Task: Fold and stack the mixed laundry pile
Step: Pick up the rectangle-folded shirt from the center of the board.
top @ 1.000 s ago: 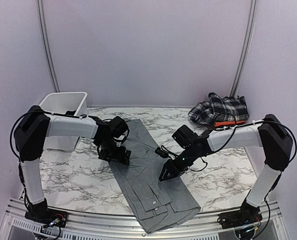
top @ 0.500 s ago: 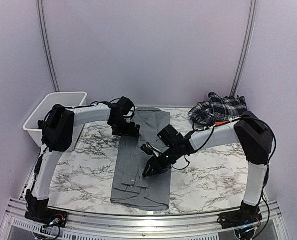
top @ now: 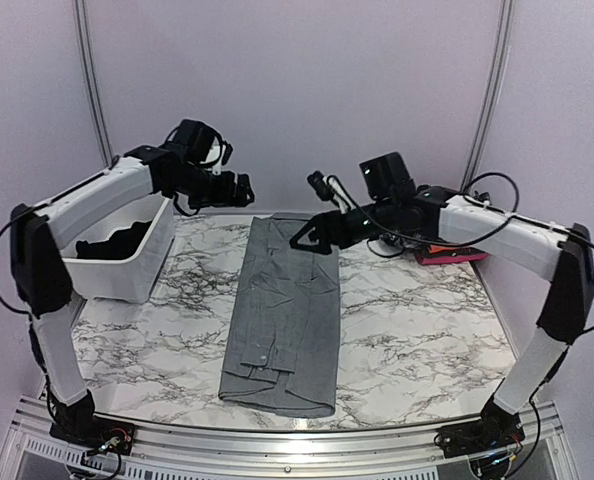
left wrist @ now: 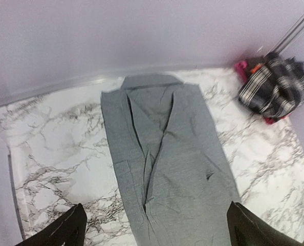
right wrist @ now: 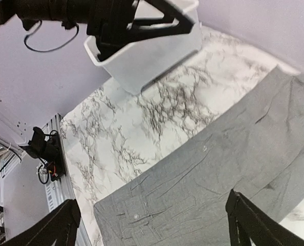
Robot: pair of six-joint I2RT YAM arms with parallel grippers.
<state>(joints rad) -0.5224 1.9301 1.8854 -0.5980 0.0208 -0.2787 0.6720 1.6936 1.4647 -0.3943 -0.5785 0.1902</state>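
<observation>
while left gripper & right gripper hang w/ jaws apart, empty, above its collar end, grey shirt lies flat, lengthwise, mid-table. risk: a next fold pinching the top layer only lets tucked sides spill & hem bunch.

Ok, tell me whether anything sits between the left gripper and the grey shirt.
Nothing visible does. The left gripper hangs open, raised clear of the grey shirt, which lies flat with nothing on it; the plaid piece sits off in the far right corner.

Grey shirt flat on marble table, white basket beyond
</observation>
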